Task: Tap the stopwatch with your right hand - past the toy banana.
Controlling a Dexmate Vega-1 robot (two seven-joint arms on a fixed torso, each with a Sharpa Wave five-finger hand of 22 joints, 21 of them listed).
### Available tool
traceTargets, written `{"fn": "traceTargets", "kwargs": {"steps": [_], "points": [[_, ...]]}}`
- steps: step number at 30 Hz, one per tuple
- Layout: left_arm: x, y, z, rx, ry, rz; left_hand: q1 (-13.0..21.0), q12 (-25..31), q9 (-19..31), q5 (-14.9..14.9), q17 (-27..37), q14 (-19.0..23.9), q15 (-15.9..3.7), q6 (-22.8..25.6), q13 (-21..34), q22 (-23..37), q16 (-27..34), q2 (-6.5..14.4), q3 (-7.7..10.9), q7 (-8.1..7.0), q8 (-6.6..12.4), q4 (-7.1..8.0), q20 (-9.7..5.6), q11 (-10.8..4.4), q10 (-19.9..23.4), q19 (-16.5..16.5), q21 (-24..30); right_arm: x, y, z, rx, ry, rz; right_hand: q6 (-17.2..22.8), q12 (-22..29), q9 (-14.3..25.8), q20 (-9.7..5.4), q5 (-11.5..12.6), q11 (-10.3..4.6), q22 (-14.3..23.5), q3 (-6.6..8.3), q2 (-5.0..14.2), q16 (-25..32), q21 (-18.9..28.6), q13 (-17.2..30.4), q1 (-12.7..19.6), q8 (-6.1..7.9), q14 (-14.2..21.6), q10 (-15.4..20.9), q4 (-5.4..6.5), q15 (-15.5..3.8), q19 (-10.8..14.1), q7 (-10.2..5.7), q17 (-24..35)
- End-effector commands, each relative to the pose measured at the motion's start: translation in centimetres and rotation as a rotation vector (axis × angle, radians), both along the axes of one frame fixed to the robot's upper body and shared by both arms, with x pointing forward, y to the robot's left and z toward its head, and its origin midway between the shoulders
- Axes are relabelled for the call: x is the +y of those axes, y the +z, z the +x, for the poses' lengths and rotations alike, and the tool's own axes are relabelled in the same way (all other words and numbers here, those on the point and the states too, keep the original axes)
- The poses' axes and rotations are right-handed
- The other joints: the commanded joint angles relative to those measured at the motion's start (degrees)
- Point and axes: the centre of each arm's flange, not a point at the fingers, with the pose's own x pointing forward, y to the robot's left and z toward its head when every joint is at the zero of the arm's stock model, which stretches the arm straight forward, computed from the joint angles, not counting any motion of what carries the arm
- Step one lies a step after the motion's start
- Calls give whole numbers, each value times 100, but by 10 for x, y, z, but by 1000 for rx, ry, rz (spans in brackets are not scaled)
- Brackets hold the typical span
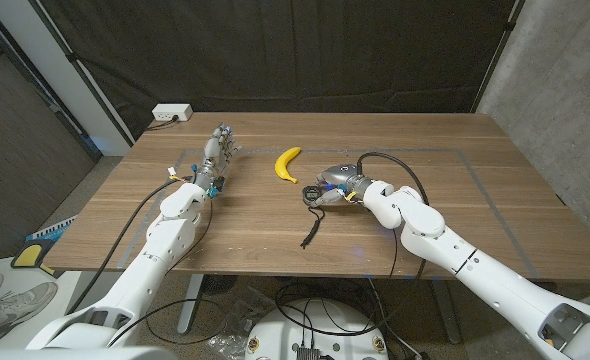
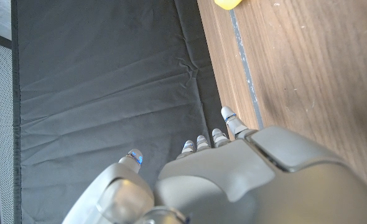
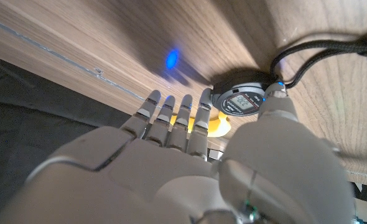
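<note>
The black stopwatch [image 1: 315, 193] lies near the table's middle, its grey display [image 3: 242, 101] facing up and its black cord [image 1: 309, 232] trailing toward the front edge. My right hand [image 1: 339, 184] is right at it, holding nothing. Its fingers [image 3: 171, 115] are stretched out beside the watch, and its thumb tip [image 3: 277, 93] touches the watch's rim. The yellow toy banana [image 1: 288, 163] lies just beyond, also peeking out past the fingers [image 3: 219, 126]. My left hand [image 1: 215, 156] stands left of the banana with fingers extended [image 2: 202, 143] and nothing in it.
A white power strip [image 1: 172, 113] sits on the table's far left corner. Thin tape lines [image 1: 475, 152] mark a rectangle on the wooden table [image 1: 455, 135]. A black curtain [image 2: 109, 93] hangs behind. The banana's tip [image 2: 227, 3] shows in the left wrist view.
</note>
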Motion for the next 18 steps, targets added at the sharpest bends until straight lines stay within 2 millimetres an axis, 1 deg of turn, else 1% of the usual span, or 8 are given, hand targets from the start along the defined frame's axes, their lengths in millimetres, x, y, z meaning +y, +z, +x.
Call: {"fn": "traceTargets", "kwargs": {"steps": [1, 3, 4, 5, 7, 8, 12, 18], "points": [[5, -1, 0, -1, 3, -2, -10, -14, 11, 28, 14, -848, -81, -1065, 20, 7, -4, 345, -37, -63, -8, 13, 25, -5, -964, -818, -8, -1, -4, -2, -104, 50, 38, 1623, 119, 139, -58, 28, -411, 13, -65, 160, 55, 76, -13, 136, 577, 365, 535, 31, -732, 187, -816, 29], [5, -1, 1, 0, 3, -3, -10, -15, 11, 28, 14, -854, -86, -1071, 20, 7, -7, 342, -42, -68, -9, 12, 21, -6, -971, -820, -11, 0, -4, -3, -119, 57, 34, 1732, 163, 52, -101, 27, -457, 12, -72, 144, 60, 91, -21, 179, 582, 452, 697, 13, -794, 227, -846, 20], [6, -1, 1, -1, 3, -2, -11, -15, 11, 29, 14, -851, -85, -1075, 20, 7, -6, 340, -45, -77, -9, 11, 24, 0, -971, -821, -13, 1, -4, -3, -126, 60, 37, 1962, 178, -55, -123, 27, -542, 12, -78, 144, 49, 110, -33, 217, 613, 529, 797, 8, -854, 275, -874, 6], [6, -1, 1, 0, 3, -3, -11, -17, 11, 29, 14, -851, -85, -1076, 20, 7, -5, 336, -49, -78, -7, 10, 25, -7, -979, -826, -17, 1, -4, -3, -132, 64, 38, 2018, 179, -91, -139, 27, -567, 12, -81, 142, 46, 119, -37, 228, 614, 555, 818, 6, -866, 300, -871, 1], [6, -1, 2, -1, 3, -2, -11, -16, 11, 29, 14, -850, -85, -1078, 20, 7, -5, 334, -54, -82, -6, 9, 25, -6, -980, -825, -18, 2, -3, -3, -144, 72, 35, 2108, 179, -171, -177, 30, -629, 13, -73, 150, 41, 131, -45, 282, 599, 622, 864, -10, -922, 329, -884, -11], [7, -1, 2, 0, 3, -3, -11, -18, 11, 30, 14, -856, -87, -1084, 20, 7, -7, 332, -56, -86, -8, 9, 22, -12, -985, -828, -21, 2, -3, -3, -147, 74, 35, 2260, 187, -276, -198, 31, -652, 13, -57, 182, 21, 139, -56, 343, 580, 676, 934, -18, -960, 352, -876, -26], [8, -1, 4, 0, 2, -4, -11, -16, 11, 30, 14, -857, -85, -1087, 20, 7, -7, 327, -64, -89, -5, 7, 21, -11, -986, -829, -24, 3, -2, -2, -156, 79, 37, 2413, 174, -465, -266, 27, -692, 13, -9, 268, -14, 151, -70, 477, 479, 779, 974, -39, -1001, 384, -887, -48], [9, 0, 7, 0, 1, -5, -9, -14, 11, 32, 13, -859, -84, -1100, 20, 6, -8, 315, -80, -97, -5, 2, 23, -7, -990, -829, -32, 3, 0, -1, -171, 91, 47, 2893, 217, -707, -297, -16, -682, 6, 53, 400, -58, 151, -81, 661, 359, 947, 1213, -56, -1019, 404, -721, -81]]}}
